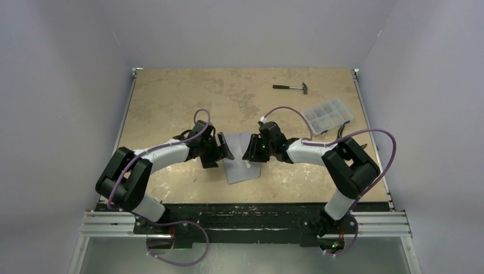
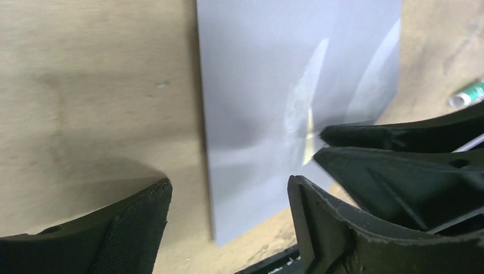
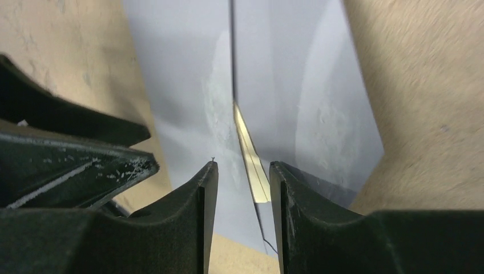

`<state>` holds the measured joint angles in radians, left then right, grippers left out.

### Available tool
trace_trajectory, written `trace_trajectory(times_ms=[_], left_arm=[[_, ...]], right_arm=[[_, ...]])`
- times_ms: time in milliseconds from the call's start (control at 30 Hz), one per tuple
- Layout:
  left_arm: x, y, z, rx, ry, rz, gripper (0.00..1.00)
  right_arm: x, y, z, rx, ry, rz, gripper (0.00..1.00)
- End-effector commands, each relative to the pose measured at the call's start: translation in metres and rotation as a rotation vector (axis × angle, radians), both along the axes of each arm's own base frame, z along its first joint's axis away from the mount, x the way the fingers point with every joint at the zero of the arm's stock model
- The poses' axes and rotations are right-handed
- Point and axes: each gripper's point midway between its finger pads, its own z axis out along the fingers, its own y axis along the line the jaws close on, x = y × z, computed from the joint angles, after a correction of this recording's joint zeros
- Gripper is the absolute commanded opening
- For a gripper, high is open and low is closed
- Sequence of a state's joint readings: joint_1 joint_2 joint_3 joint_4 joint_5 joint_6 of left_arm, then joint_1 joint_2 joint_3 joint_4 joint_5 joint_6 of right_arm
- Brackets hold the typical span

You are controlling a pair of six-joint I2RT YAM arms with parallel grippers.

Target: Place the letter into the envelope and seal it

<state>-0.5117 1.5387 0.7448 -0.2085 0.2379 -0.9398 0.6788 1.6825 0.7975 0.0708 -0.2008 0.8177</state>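
Letter [image 3: 251,160] paper is thin, light and floppy, so pinch it gently by an exposed edge.

From above, you see the envelope [image 1: 242,168] flat on the table [image 1: 171,103], between the left gripper [image 1: 222,151] and right gripper [image 1: 251,152].

Your left wrist view shows the left fingers [image 2: 137,228] wide apart, straddling an envelope edge.

Your right wrist view shows a cream sliver of letter peeking from the envelope between narrowly parted fingers [image 3: 200,211]. You cannot tell whether they pinch it.
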Motion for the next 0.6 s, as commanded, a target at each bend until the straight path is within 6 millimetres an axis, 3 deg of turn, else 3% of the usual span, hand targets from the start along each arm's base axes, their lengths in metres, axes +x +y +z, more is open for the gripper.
trace_trajectory(times_ms=[0, 133, 233, 433, 567], left_arm=[[-0.033, 0.069, -0.037, 0.341, 0.104, 0.024, 0.74], [-0.036, 0.045, -0.036, 0.195, 0.108, 0.012, 0.65], [-0.043, 0.032, -0.040, 0.115, 0.143, 0.016, 0.63], [-0.046, 0.034, -0.047, 0.123, 0.168, 0.024, 0.55], [-0.050, 0.030, -0.046, 0.097, 0.198, 0.033, 0.59]], right_arm=[[0.023, -0.015, -0.005, -0.131, -0.072, -0.048, 0.42], [0.031, 0.018, 0.045, 0.012, -0.170, 0.080, 0.41], [0.037, 0.022, 0.068, 0.030, -0.200, 0.070, 0.41], [0.037, 0.015, 0.054, -0.038, -0.172, 0.063, 0.42], [0.033, 0.004, 0.041, -0.088, -0.154, 0.057, 0.44]])
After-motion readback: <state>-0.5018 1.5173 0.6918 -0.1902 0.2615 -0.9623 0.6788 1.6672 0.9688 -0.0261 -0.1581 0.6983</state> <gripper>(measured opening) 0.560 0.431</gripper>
